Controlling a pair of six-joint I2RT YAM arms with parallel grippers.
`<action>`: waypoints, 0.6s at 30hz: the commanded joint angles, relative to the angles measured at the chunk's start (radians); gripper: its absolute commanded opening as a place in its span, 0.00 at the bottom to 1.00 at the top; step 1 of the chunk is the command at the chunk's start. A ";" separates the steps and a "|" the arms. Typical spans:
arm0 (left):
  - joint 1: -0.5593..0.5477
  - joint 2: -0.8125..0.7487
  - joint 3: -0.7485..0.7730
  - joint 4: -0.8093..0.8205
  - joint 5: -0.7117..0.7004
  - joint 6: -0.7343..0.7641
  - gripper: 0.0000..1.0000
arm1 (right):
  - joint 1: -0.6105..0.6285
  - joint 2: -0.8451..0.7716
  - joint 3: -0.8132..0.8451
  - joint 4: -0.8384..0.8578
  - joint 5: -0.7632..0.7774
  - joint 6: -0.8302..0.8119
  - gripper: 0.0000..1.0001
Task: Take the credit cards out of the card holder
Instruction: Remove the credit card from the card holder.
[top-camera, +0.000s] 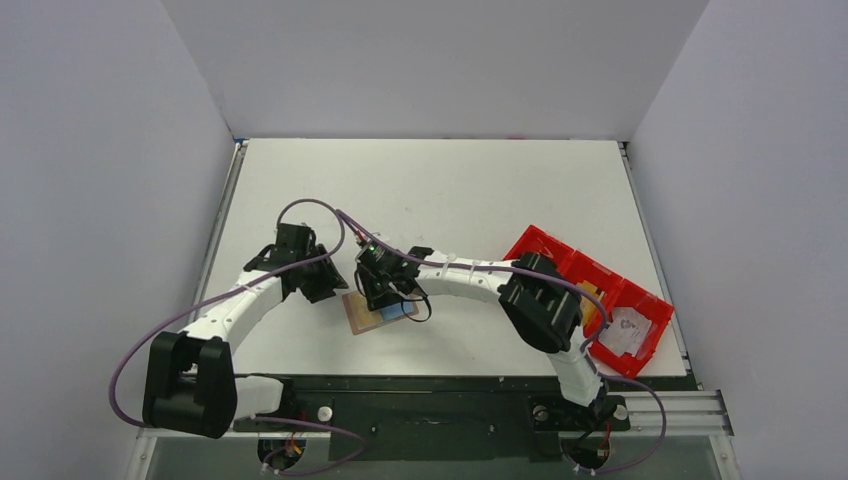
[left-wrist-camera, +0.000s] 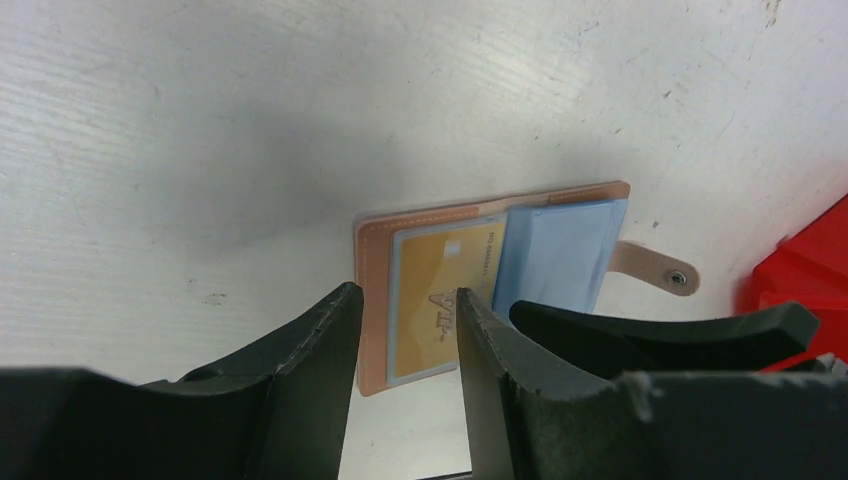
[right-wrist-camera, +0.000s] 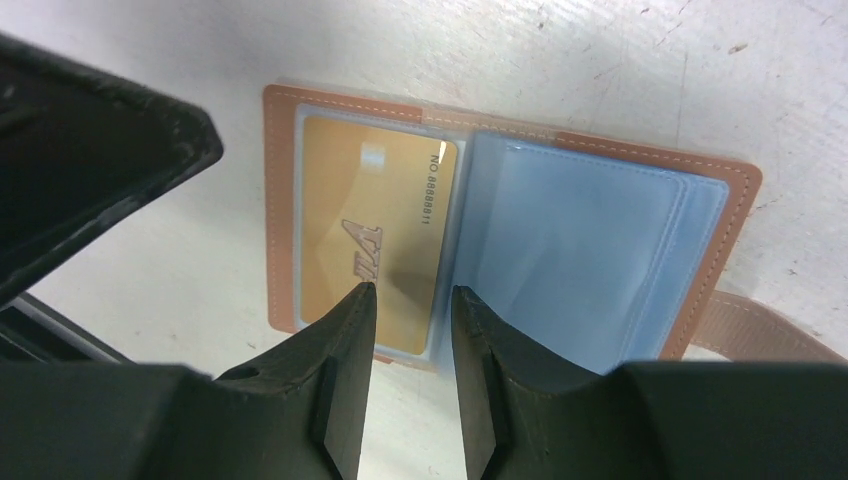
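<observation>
Card holder (top-camera: 362, 318): lying open by the counter's near edge, pockets facing up for access
Gold card (right-wrist-camera: 375, 235): sitting in its left pocket
Left jaws: standing apart over the holder's edge, likely moving in to brace it
Right jaws: hovering slightly apart, lining up on the card

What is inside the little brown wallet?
A gold card sits in one see-through pocket of the wallet. The other side shows only light blue sleeves. Whether more cards hide behind them cannot be seen, and the right pincer covers the card's lower edge.
</observation>
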 joint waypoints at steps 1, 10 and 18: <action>0.006 -0.030 -0.035 0.015 0.042 0.012 0.36 | -0.005 -0.004 0.016 0.041 -0.014 -0.004 0.31; -0.036 0.013 -0.070 0.069 0.084 0.008 0.14 | -0.074 -0.022 -0.130 0.216 -0.138 0.066 0.31; -0.103 0.102 -0.046 0.075 0.036 -0.006 0.00 | -0.119 -0.050 -0.265 0.362 -0.213 0.163 0.30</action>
